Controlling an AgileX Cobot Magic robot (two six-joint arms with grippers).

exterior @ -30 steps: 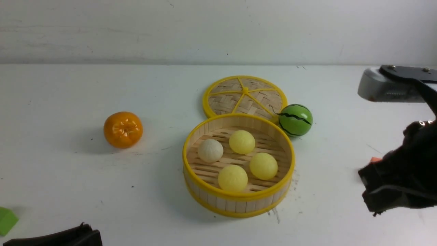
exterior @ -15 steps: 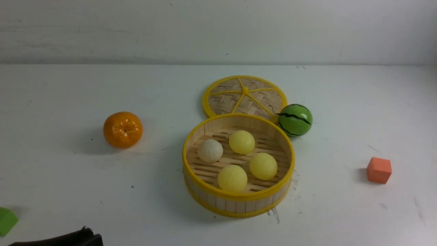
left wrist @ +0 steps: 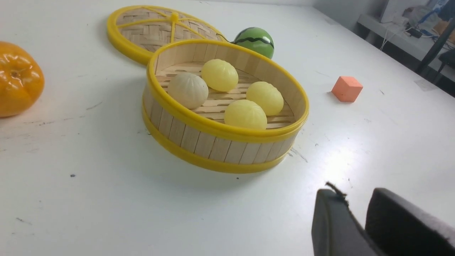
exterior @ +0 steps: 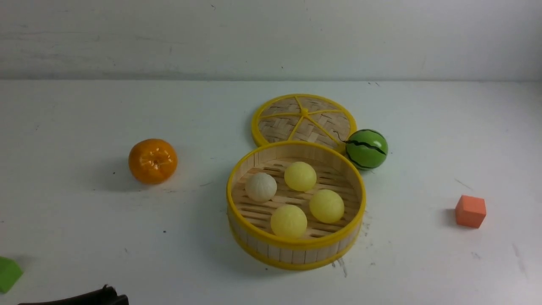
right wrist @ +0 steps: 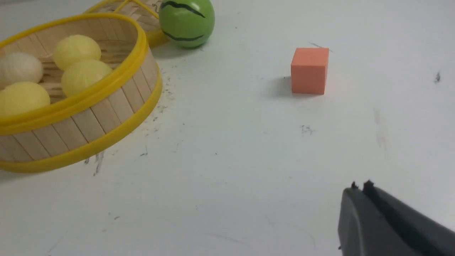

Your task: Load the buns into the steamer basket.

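Yellow-rimmed and slatted, the steamer basket [exterior: 296,206] was seen at the middle of the white tabletop [exterior: 84,237], with all four buns [exterior: 300,176] resting inside it (three pale yellow, one cream-white). No bun was left outside, so the task was judged complete. The left tool [left wrist: 359,213] was held low, near the robot, with a narrow gap between its jaws and nothing gripped; the basket lay ahead of it and toward the robot's right. The right tool [right wrist: 360,193] was shut and empty, with the basket ahead toward the robot's left.
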